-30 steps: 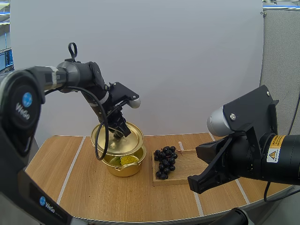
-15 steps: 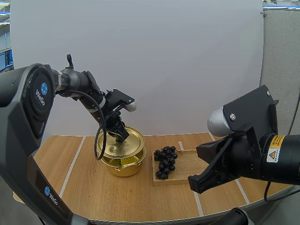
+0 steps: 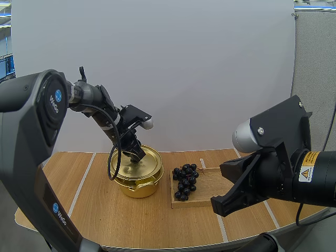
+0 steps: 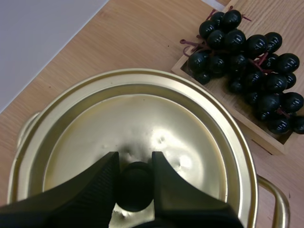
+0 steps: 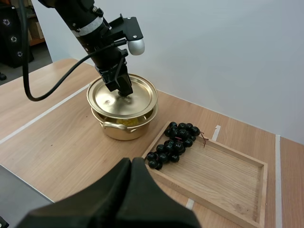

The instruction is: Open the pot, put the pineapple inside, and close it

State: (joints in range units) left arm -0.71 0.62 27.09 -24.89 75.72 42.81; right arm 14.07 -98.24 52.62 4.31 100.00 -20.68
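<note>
As left hand (image 4: 135,164) pinched lid knob (image 4: 135,190), resting lid (image 4: 142,118) on pot (image 3: 137,187) for closing, right hand (image 5: 130,164) hung empty, fingers together.

Grapes (image 3: 185,181) lie on tray (image 3: 216,185), right of pot (image 3: 137,187).

A bunch of dark grapes (image 3: 185,182) is lying on a wooden tray (image 3: 210,185), at the tray's left end. The grapes are shining, and thin red stems are poking out between them. The rest of the tray is showing bare wood. The tray is sitting on a wooden table (image 3: 105,210) with pale lines (image 3: 80,191) running across it.
</note>
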